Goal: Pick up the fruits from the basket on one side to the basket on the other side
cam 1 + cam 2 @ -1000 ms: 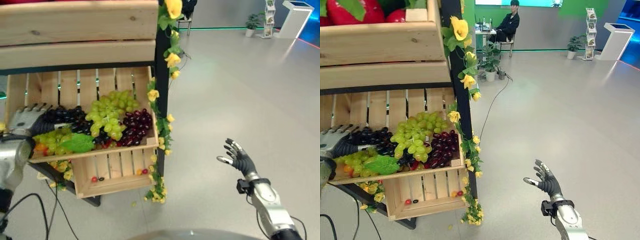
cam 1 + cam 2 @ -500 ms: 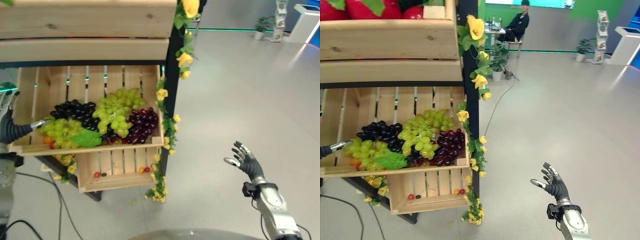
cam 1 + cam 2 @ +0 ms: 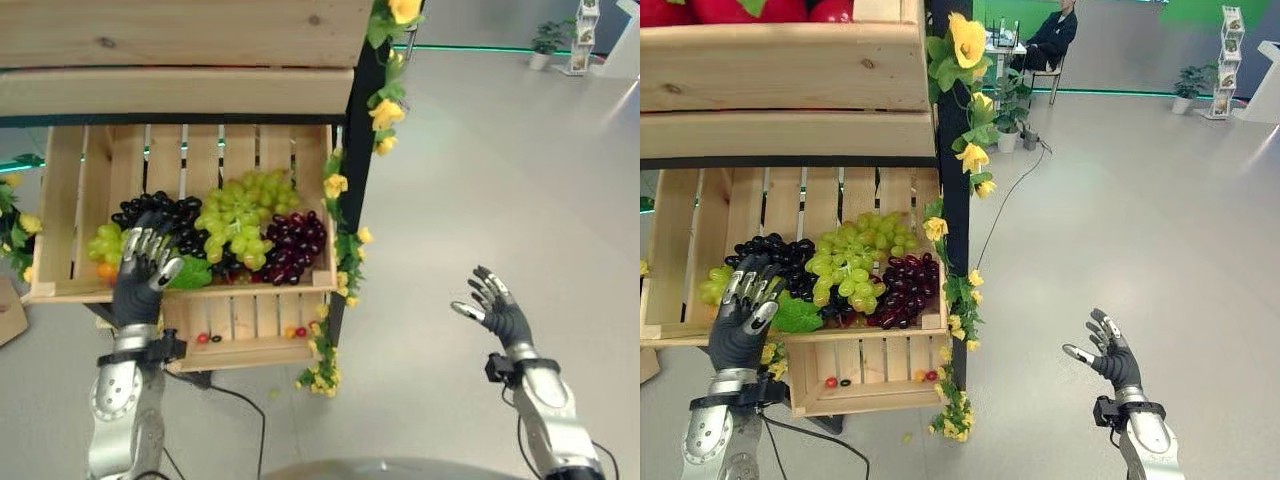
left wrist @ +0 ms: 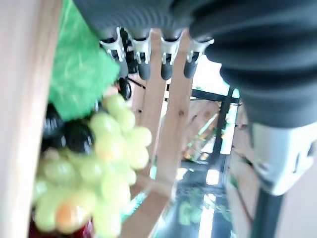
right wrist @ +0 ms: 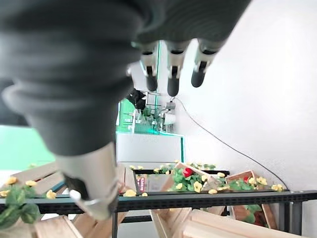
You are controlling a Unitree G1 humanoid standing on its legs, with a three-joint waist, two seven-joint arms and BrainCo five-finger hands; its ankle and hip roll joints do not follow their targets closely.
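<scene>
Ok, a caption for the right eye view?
Left hand open at the grape crate, right hand open over the floor.

Left robot hand (image 3: 143, 276): silver fingers with dark tips, dark ribbed cover over the back and wrist. A black band rings the wrist; the forearm below is silver-grey. Right robot hand (image 3: 495, 306): same build, dark cover, black wrist band, silver-grey forearm. Both wrist views show the ribbed cover close up.

You see a rough, matt wooden crate (image 3: 60, 290), glossy grapes (image 3: 240, 215) that look plastic, perhaps, and a smooth, faintly shiny floor (image 3: 500, 160).
</scene>
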